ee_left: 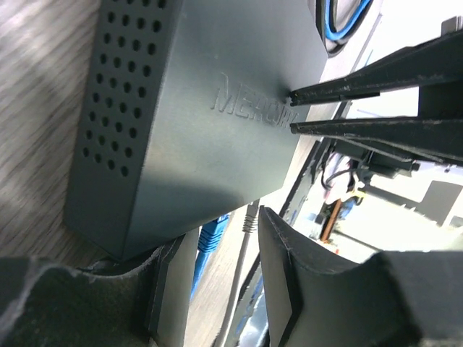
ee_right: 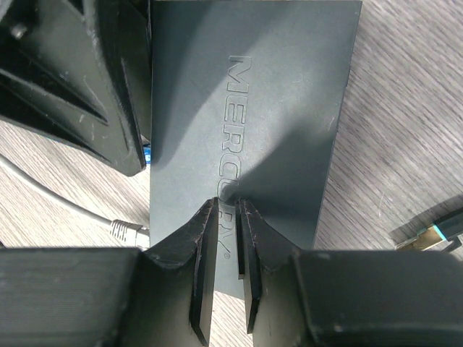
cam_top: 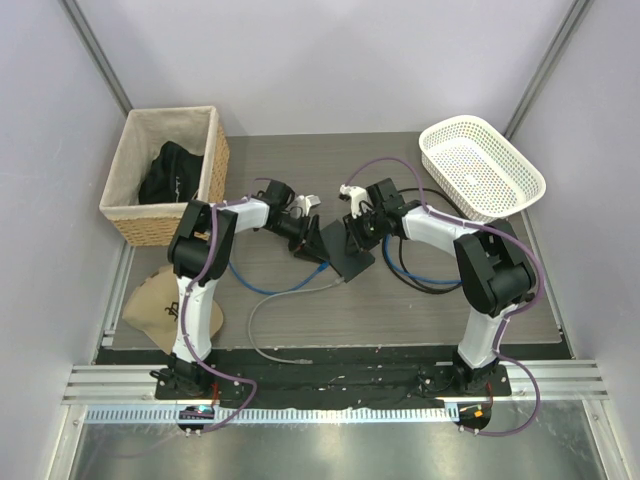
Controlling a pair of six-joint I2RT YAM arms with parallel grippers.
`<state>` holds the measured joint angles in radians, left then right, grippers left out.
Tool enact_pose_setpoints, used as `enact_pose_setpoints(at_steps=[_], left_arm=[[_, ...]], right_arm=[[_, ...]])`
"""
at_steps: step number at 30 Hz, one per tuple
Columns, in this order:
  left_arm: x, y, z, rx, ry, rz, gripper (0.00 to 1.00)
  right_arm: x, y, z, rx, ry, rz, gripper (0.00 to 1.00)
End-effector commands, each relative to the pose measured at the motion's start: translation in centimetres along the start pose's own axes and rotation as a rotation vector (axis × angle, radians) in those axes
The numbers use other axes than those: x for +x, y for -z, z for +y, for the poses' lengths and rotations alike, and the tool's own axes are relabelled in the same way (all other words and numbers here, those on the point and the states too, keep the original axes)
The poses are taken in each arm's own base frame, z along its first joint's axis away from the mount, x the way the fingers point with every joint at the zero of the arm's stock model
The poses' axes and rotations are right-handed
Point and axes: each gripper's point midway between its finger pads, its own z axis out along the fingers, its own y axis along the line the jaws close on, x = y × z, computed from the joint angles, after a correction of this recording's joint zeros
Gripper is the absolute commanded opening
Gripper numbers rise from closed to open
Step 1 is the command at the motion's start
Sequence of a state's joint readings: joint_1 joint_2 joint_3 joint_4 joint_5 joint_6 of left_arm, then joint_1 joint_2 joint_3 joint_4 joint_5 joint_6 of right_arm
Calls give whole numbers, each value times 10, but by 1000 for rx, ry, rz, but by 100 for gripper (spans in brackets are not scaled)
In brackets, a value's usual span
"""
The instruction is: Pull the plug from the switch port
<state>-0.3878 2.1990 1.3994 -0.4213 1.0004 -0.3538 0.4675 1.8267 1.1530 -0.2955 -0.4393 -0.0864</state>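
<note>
Left fingers [ee_left: 278, 267] are parted, with the blue plug [ee_left: 211, 238] in line with the gap just past the tips, not clearly clamped. It sticks out of the switch port on the long edge of the switch box [ee_right: 275, 108] facing them; the port itself is hidden. Right fingers [ee_right: 206, 238] are nearly closed with nothing between, tips down on the box top at the logo [ee_right: 235, 123]. The left fingers are the nearer pair. The pull likely runs straight out from that edge along the bench [ee_right: 405, 87], away from the right fingers.

Switch box [cam_top: 347, 260] centred on surface [cam_top: 420, 310], between left tool [cam_top: 316, 240] and right tool [cam_top: 353, 236]. Bin [cam_top: 128, 215] far left; basket [cam_top: 480, 165] far right; cap [cam_top: 150, 300] near left.
</note>
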Motion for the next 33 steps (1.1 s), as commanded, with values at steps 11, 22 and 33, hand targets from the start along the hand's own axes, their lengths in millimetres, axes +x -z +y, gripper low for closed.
enact_pose_setpoints(at_steps=[11,22,33], left_arm=[[35,-28,46,-227,-168,115,38],[31,-38,69,-342,-109,141,16],[25,-33,41,-277,-83,146,0]], right_arm=[[35,-15,-15,56,-58,118,24],[34,-12,-15,65,-52,95,24],[35,-11,-15,68,-54,95,24]])
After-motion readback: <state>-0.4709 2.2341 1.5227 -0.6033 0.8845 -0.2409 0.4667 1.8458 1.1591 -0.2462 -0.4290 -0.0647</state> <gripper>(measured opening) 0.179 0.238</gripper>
